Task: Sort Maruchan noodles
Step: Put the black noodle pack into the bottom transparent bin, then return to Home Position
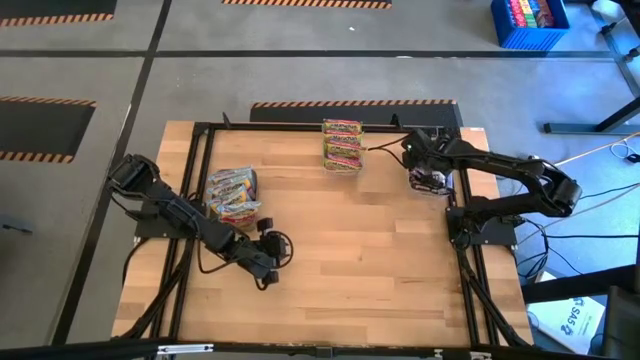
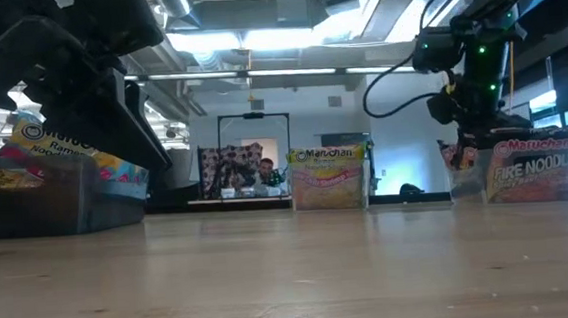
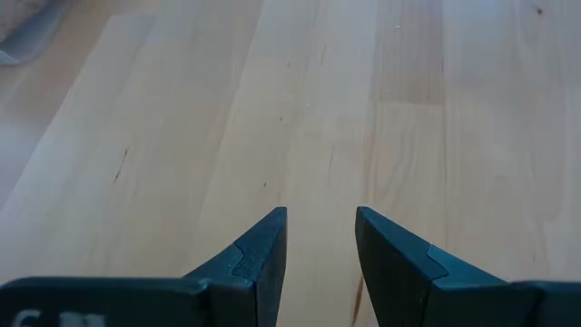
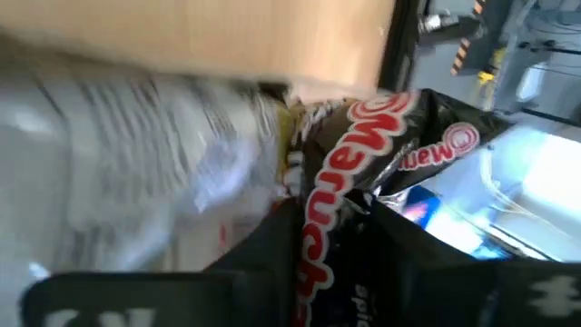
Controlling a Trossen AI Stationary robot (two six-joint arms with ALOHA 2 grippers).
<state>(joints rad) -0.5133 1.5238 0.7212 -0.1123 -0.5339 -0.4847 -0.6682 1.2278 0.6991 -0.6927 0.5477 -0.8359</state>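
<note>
Fingers of the right gripper (image 4: 331,241) grip a dark brown packet (image 4: 381,163) at the table's (image 1: 350,250) right edge. Left gripper (image 3: 320,254) fingers stand narrowly apart, empty. Three piles are sorted: one stack (image 1: 342,145) at the far edge, another pile (image 1: 232,195) on the left, a third under the right gripper.

- The wooden table (image 1: 380,260) has a pale butcher-block top with a black frame along its edges.
- A blue crate (image 1: 528,22) sits on the grey floor (image 1: 80,75) beyond the table's far right corner, filled with colourful items.
- Black-and-orange striped tape (image 1: 45,19) marks the floor in several places.
- A white paper (image 1: 570,322) with dark printing lies on the floor near the table's right front corner.
</note>
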